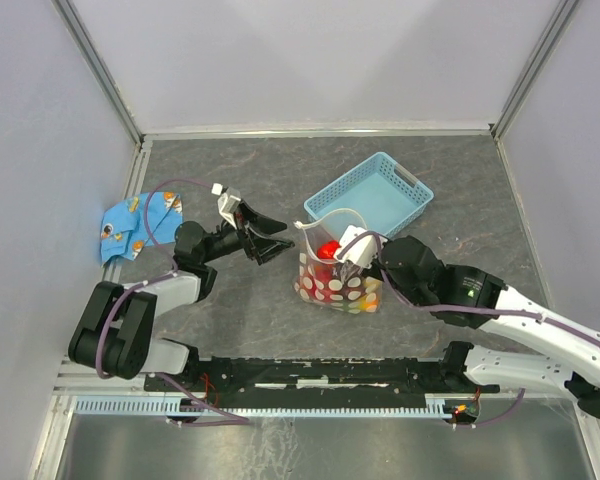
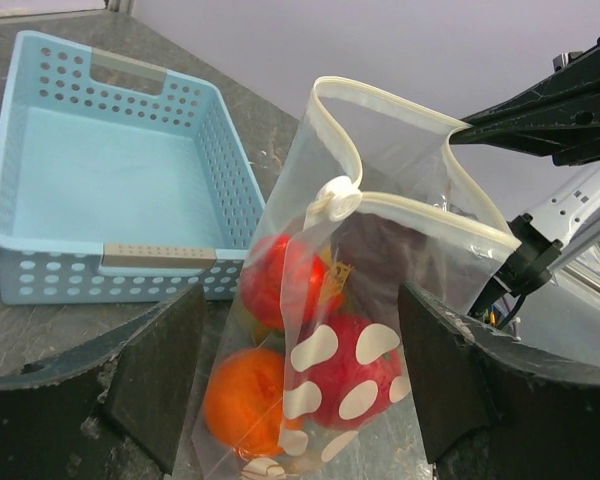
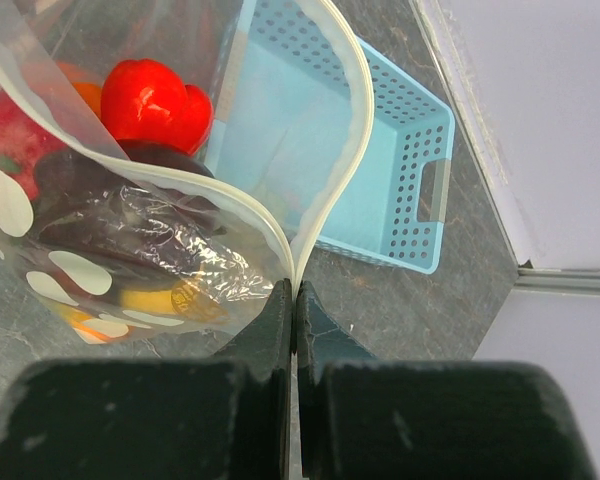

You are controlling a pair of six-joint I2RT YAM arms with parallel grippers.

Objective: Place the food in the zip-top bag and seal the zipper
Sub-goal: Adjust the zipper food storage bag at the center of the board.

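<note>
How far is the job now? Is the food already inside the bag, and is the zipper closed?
Done: the food sits inside the bag, and none shows in the basket. In hand: the right gripper is shut on one end of the bag's mouth, and the open left gripper faces it. Left: the zipper gapes open and needs sealing.

Light blue perforated basket with grey-beige handle inserts sits at an angle on the dark grey mottled tabletop, right of centre toward the back. Blue patterned cloth with orange and white motifs lies crumpled at the left edge, well apart from the basket. Pale walls with metal corner rails enclose the table.
</note>
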